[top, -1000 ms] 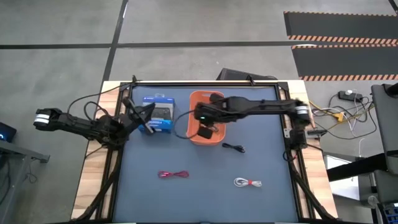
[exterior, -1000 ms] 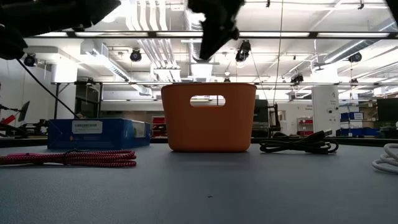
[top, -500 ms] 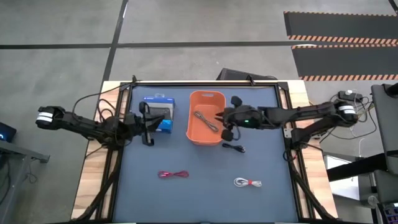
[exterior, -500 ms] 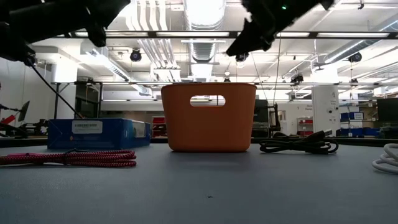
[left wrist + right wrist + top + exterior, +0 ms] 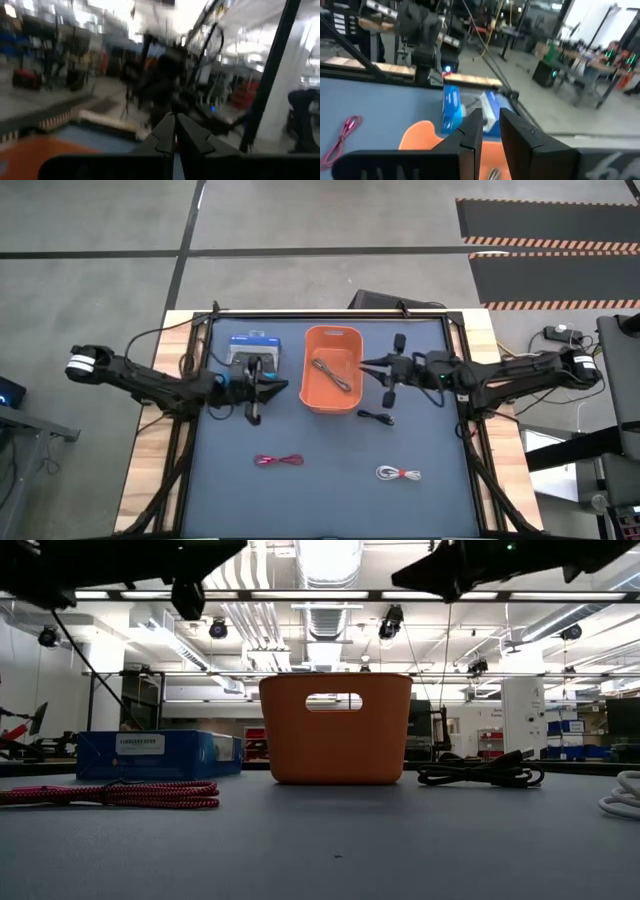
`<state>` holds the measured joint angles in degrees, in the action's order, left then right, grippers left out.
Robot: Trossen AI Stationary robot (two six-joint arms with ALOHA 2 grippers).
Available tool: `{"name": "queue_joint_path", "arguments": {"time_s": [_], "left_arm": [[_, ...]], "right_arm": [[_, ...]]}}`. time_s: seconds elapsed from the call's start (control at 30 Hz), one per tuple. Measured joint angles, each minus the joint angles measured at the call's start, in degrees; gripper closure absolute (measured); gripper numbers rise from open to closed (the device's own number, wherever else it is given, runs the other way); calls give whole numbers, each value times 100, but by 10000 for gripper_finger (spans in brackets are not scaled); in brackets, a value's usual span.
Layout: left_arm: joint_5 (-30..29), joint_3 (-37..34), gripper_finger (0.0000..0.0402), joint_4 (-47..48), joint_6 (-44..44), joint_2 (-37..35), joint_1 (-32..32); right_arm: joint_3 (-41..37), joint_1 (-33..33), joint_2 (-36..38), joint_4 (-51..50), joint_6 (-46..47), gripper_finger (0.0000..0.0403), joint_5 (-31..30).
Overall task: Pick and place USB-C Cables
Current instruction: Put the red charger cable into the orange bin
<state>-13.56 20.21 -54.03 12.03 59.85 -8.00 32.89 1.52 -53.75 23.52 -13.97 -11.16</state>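
The grey cable (image 5: 333,374) lies inside the orange basket (image 5: 309,390). On the mat lie the black cable (image 5: 376,417), near the basket's right corner, the red cable (image 5: 278,460) and the white cable with the red tie (image 5: 399,474). My right gripper (image 5: 367,363) hovers just right of the basket, raised, its fingers a little apart (image 5: 490,125). My left gripper (image 5: 280,387) hangs shut by the near edge of the blue box (image 5: 252,348); its fingers meet in the left wrist view (image 5: 175,131). Neither holds anything.
The blue-and-black retail box stands left of the basket at the far side of the mat. In the low view the basket (image 5: 335,728) stands mid-table, with the red cable (image 5: 110,793) to its left and the black cable (image 5: 480,775) to its right. Bare mat lies along the near edge.
My right gripper has drawn back from above the basket toward the table's right edge, and the grey cable now shows lying in the basket. My left gripper has swung from beside the blue box toward the basket and slightly nearer.
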Motion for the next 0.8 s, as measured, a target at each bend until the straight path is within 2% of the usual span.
{"name": "queue_joint_path", "arguments": {"time_s": [0.17, 0.33, 0.43, 0.57, 0.8], "left_arm": [[-13, 840, 400, 2549, 579, -79, -211], [79, 1979, 400, 5906, 1335, -29, -566], [136, 2556, 400, 7449, 1699, 135, -806], [410, 3023, 400, 8295, 2165, 400, -1044], [797, 3114, 400, 8309, 2799, 899, -1428]], "right_arm": [[-118, 0, 308, 263, -221, 347, 86], [-118, 0, 507, 254, -413, 347, 88], [-118, 0, 618, 256, -502, 347, 89], [-118, 2, 749, 250, -626, 347, 245], [-138, 0, 877, 252, -661, 347, 780]]}}
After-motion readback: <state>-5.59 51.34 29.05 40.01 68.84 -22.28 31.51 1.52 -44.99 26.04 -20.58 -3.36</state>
